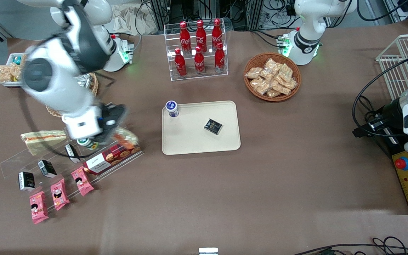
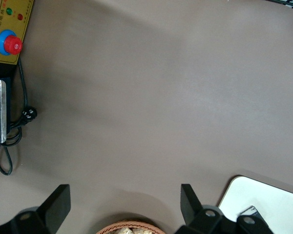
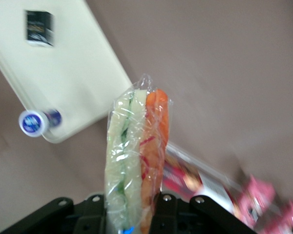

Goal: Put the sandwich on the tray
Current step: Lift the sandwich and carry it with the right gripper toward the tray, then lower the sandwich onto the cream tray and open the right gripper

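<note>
Right wrist view: hand [image 3: 132, 207] closed on the wrapped sandwich [image 3: 136, 156], lifted above the acrylic shelf near the bench's working-arm end | tray [image 1: 193, 141] mid-bench, carrying a bottle [image 1: 171, 108] and a dark packet [image 1: 213, 126] | advice: keep grip firm, set down on the bare tray corner nearest the front edge.

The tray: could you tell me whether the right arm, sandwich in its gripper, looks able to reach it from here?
Probably yes. The gripper is shut on the sandwich above the clear display shelf, and only bare tablecloth lies between it and the tray, which has bare space beside the small bottle and dark packet.
</note>
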Tool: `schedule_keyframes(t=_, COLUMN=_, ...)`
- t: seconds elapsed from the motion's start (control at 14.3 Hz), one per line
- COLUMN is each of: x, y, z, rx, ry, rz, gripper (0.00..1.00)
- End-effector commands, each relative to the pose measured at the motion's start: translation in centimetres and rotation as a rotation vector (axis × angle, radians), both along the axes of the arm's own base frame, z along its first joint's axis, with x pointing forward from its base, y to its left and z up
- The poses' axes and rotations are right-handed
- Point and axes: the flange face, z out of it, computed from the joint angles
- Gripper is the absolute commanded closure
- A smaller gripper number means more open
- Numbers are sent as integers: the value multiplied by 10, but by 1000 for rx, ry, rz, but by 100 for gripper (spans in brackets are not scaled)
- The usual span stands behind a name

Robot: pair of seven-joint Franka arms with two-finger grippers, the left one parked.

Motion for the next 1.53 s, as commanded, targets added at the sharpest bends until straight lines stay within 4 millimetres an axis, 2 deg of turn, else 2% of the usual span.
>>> schedule_keyframes(t=0.0, x=8, y=61, z=-73, rx=58, ry=18, rz=99, gripper=100)
schedule_keyframes(t=0.14, x=-5, y=117, z=-118, rx=69, ry=-22, rz=187, gripper=100)
schedule_keyframes(t=0.28, x=-9, y=146, z=-171, rx=50, ry=-75, rz=275, gripper=100)
schedule_keyframes(t=0.42, x=-17, y=171, z=-207, rx=68, ry=-118, rz=335, gripper=100)
schedule_keyframes(t=0.56, x=-40, y=197, z=-236, rx=31, ry=-128, rz=433, gripper=100)
schedule_keyframes(t=0.7, x=-47, y=209, z=-251, rx=-9, ry=-144, rz=470, gripper=100)
schedule_keyframes(t=0.91, x=-70, y=231, z=-263, rx=-62, ry=-180, rz=480, gripper=100)
schedule_keyframes(t=0.98, x=-75, y=237, z=-263, rx=-67, ry=-187, rz=457, gripper=85)
schedule_keyframes(t=1.05, x=-75, y=237, z=-263, rx=-71, ry=-193, rz=437, gripper=84)
schedule_keyframes(t=1.12, x=-76, y=236, z=-264, rx=-73, ry=-193, rz=437, gripper=51)
schedule_keyframes(t=1.19, x=-71, y=232, z=-264, rx=-73, ry=-193, rz=428, gripper=2)
schedule_keyframes(t=1.33, x=-65, y=227, z=-256, rx=-70, ry=-199, rz=410, gripper=1)
schedule_keyframes(t=1.47, x=-45, y=206, z=-230, rx=-79, ry=-218, rz=366, gripper=1)
